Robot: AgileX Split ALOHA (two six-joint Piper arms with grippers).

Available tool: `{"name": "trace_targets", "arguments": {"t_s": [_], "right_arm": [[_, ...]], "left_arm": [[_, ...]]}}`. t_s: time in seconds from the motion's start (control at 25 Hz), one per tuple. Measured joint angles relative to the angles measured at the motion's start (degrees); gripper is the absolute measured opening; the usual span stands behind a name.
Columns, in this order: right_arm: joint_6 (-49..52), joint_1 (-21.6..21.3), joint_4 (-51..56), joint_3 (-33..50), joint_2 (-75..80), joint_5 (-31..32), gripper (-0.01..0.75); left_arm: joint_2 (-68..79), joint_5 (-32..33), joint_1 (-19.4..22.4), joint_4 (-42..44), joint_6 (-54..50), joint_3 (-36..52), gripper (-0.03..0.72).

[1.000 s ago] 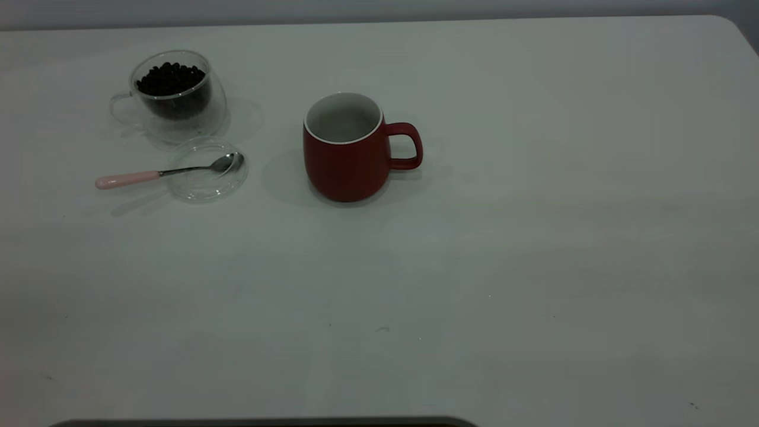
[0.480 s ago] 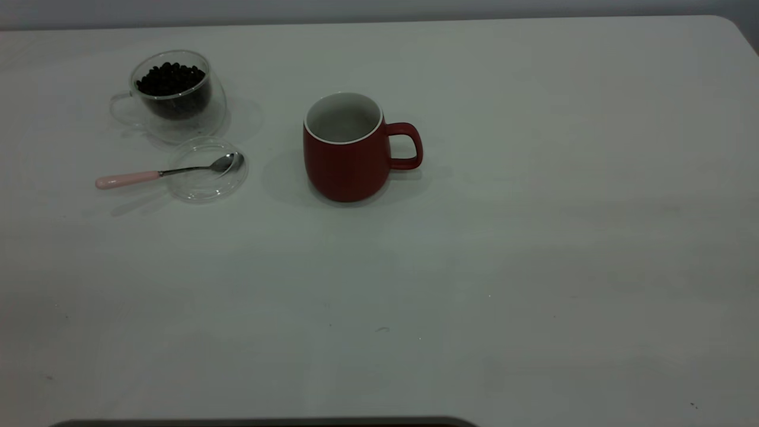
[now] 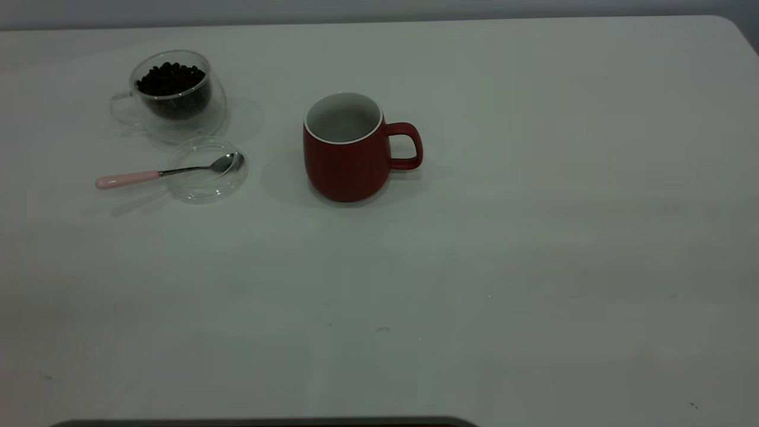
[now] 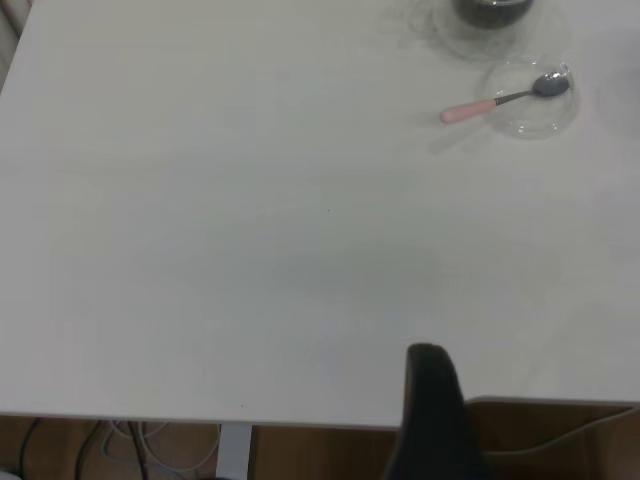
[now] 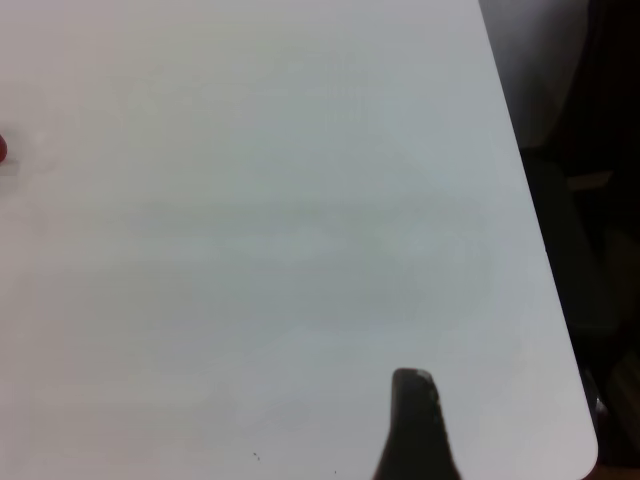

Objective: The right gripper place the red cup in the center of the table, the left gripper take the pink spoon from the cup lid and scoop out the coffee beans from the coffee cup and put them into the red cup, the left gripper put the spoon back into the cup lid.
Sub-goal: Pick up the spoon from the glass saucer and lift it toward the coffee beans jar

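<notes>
The red cup (image 3: 345, 148) stands upright out on the open white table (image 3: 533, 237), a bit toward the far edge, handle pointing at the right edge, and nothing is holding it. Over by the far left corner is the coffee cup (image 3: 172, 95), clear glass with a heap of coffee beans (image 3: 170, 79) inside. Just in front of it lies the cup lid (image 3: 206, 170) with the pink spoon (image 3: 169, 172) resting across it – metal bowl inside the lid, pink handle sticking out over the rim toward the left edge. The left gripper (image 4: 432, 415) hangs back at the table's left edge, well apart from the spoon, and the right gripper (image 5: 412, 425) sits near the right edge – only a dark tip of each shows, so I can't tell whether either is apart or together.
</notes>
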Motion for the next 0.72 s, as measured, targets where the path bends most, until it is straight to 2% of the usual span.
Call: {"name": "trace_targets", "arguments": {"t_s": [0.24, 0.52, 0.72], "right_arm": [[0.1, 0.0, 0.0, 0.0, 0.0, 0.0, 0.591], [0.0, 0.0, 0.0, 0.0, 0.0, -0.1, 0.591], [0.0, 0.0, 0.0, 0.0, 0.0, -0.1, 0.591]], "left_arm": [[0.0, 0.0, -0.3, 0.0, 0.0, 0.0, 0.572], [0.0, 0.0, -4.4, 0.0, 0.0, 0.0, 0.572], [0.3, -0.5, -4.8, 0.0, -1.7, -0.3, 0.572]]}}
